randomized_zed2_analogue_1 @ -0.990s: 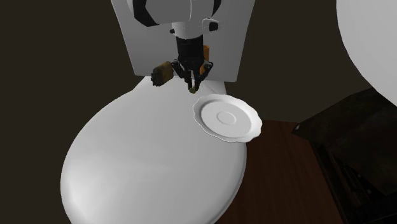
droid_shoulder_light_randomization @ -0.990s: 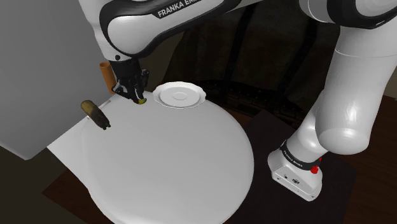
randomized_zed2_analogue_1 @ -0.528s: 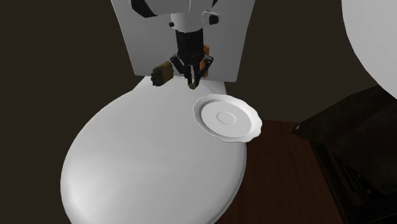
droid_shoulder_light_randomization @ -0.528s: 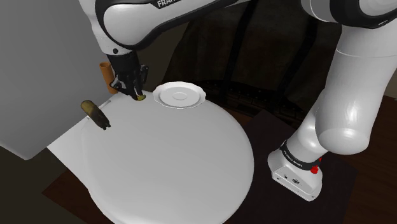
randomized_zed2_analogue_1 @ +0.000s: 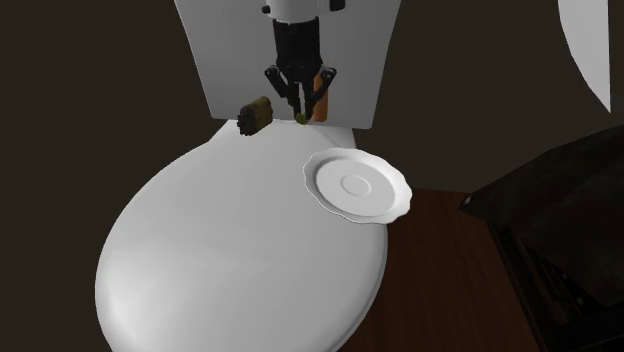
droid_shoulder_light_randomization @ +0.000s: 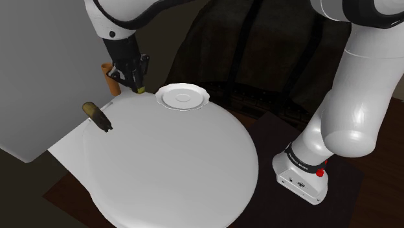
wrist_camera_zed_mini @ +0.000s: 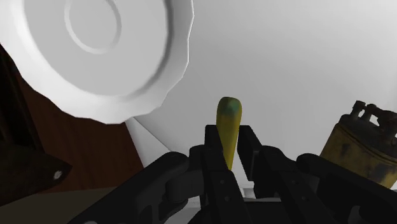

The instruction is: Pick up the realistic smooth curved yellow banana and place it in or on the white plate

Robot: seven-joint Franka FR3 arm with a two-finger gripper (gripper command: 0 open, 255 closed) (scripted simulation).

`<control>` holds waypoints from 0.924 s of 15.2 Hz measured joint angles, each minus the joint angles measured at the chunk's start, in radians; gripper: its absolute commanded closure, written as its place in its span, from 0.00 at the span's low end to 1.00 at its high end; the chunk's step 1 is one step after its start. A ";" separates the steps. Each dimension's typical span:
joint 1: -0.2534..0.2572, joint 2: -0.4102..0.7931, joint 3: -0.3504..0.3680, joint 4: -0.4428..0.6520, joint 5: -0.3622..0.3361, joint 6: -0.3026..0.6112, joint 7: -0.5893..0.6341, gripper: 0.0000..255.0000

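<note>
Over the far edge of the round white table (droid_shoulder_light_randomization: 175, 162), the arm (droid_shoulder_light_randomization: 349, 97) is reaching up and toward the shoulder view's left. The plate (droid_shoulder_light_randomization: 183, 98) is sitting at the table's far edge. The gripper (droid_shoulder_light_randomization: 134, 83) is hanging just beside the plate, fingers clamping the banana. A brown can (droid_shoulder_light_randomization: 97, 116) is lying apart, nearer the wall. The banana (wrist_camera_zed_mini: 228, 127) is pointing its greenish tip down, above the table.

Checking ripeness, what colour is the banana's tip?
Greenish, on a yellow banana, clearest in the wrist view.
</note>
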 measured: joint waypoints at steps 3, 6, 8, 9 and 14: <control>0.001 -0.004 0.001 0.037 0.003 -0.041 -0.004 1.00; -0.008 -0.025 0.001 0.037 0.012 -0.058 -0.017 1.00; -0.036 -0.085 -0.003 -0.037 0.035 -0.039 -0.047 1.00; -0.052 -0.116 -0.008 -0.075 0.046 -0.027 -0.067 1.00; -0.121 -0.312 -0.041 -0.309 0.120 0.034 -0.178 1.00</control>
